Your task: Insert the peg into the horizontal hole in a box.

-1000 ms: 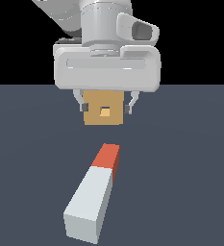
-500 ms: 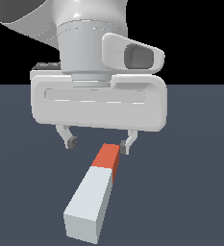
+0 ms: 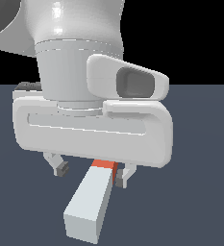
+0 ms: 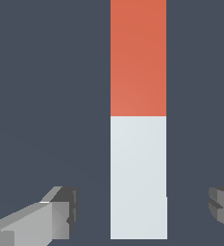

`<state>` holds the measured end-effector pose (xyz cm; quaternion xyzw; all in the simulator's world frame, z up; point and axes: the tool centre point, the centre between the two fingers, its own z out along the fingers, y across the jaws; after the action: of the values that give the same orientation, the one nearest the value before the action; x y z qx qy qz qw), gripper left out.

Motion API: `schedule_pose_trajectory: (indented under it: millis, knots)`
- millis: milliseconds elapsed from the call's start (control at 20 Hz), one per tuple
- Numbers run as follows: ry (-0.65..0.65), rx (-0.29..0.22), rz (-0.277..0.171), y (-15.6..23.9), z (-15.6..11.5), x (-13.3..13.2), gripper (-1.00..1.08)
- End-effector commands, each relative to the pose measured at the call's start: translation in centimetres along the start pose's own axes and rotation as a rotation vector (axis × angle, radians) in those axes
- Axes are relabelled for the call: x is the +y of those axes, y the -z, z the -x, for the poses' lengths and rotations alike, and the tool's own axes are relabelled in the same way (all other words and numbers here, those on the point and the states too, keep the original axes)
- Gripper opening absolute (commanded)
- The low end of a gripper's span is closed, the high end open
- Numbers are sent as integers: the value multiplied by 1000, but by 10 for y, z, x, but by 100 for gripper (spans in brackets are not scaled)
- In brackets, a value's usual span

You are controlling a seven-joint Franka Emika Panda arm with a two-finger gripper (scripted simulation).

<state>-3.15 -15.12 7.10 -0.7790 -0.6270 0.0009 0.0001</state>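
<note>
The wrist view shows much of the peg's (image 4: 138, 120) orange part, mostly hidden in the exterior view. The gripper (image 3: 91, 171), fingers apart, straddles the peg untouched.

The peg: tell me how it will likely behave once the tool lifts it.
The peg looks like a straight, square-edged bar, so it is probably stiff and unlikely to roll on its flat faces. Its smooth sides may slip between the fingers. The open tool straddles it toward one end, so a grasp there might let the long free end sag or pivot.
</note>
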Motion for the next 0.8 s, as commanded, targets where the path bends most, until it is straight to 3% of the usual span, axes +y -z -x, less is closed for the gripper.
schedule_pose_trajectory:
  millis: [0, 750]
  knots:
    - [2, 1, 1, 1, -2, 1, 100]
    - [1, 1, 1, -46, -1, 0, 100]
